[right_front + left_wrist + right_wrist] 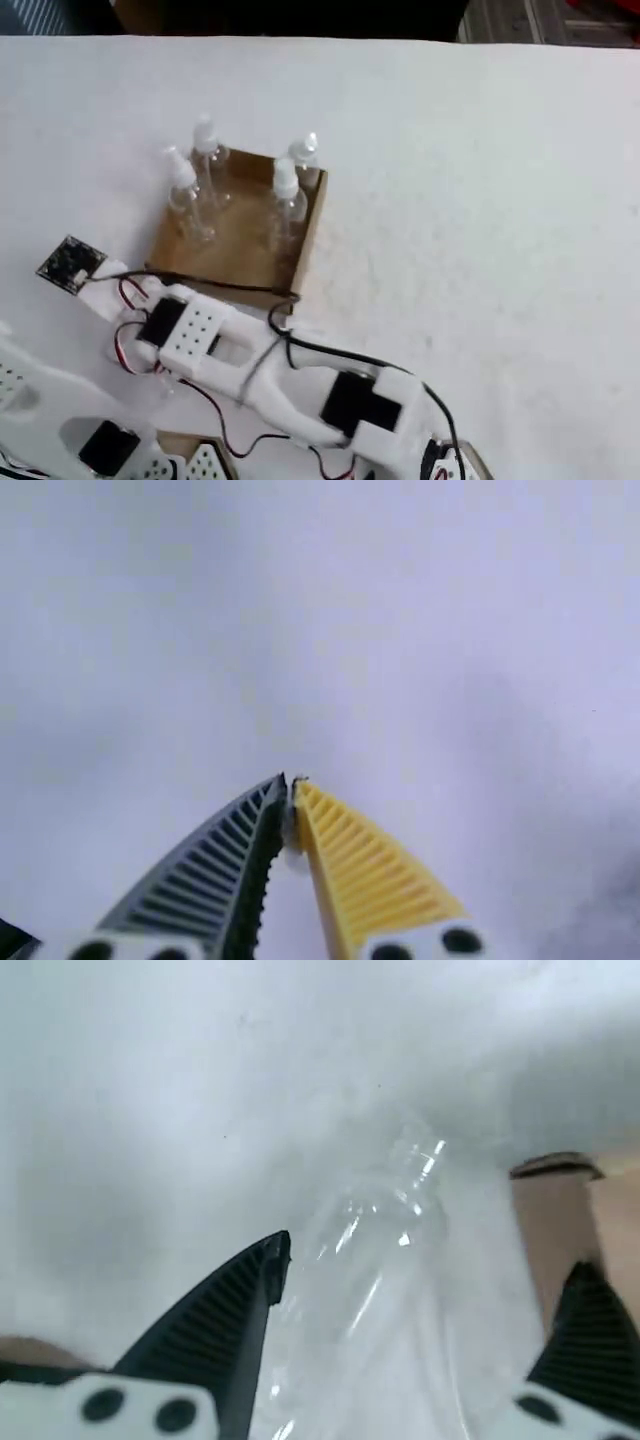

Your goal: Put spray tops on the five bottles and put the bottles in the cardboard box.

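Right pincer (pixel 428 1262) wide around faint clear bottle (pixel 372 1252), base cropped.

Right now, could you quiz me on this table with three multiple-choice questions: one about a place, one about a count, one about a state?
1. Where is the topless bottle?
A. In a person's hand
B. On top of an arm
C. Between the right jaws

2. How many topped bottles stand in the box?
A. Two
B. Four
C. Six

3. The left jaws are:
A. shut
B. wide open
C. holding a bottle

Answers:
1 C: the right wrist view shows the clear bottle between the two black, open jaws.
2 B: the high view shows four white tops rising from the box.
3 A: the left wrist view shows the grey and yellow tips meeting with nothing between them.
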`<state>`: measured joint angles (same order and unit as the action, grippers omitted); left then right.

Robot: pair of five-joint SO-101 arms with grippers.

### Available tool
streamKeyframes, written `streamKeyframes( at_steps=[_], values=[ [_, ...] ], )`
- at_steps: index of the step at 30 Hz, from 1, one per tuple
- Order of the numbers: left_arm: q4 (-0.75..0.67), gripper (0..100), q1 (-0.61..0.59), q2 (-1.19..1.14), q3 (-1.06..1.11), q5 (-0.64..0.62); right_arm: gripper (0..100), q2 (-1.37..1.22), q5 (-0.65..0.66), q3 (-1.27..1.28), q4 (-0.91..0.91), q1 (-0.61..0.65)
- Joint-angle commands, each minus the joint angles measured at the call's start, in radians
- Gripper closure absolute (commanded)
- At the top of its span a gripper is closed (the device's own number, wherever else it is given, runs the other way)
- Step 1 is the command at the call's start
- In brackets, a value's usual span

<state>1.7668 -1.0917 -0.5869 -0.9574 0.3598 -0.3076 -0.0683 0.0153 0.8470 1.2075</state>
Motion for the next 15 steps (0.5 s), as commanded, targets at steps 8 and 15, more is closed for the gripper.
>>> streamKeyframes(
  at_steps=[8, 15],
  values=[
    [0.021, 98, 0.077, 0.022, -0.044, -0.157, 64.0, 0.355, 0.011, -0.055, 0.265, -0.001],
    [0.023, 98, 0.154, 0.188, 0.115, -0.199, 71.1, 0.57, 0.011, -0.054, 0.466, -0.094]
  ],
)
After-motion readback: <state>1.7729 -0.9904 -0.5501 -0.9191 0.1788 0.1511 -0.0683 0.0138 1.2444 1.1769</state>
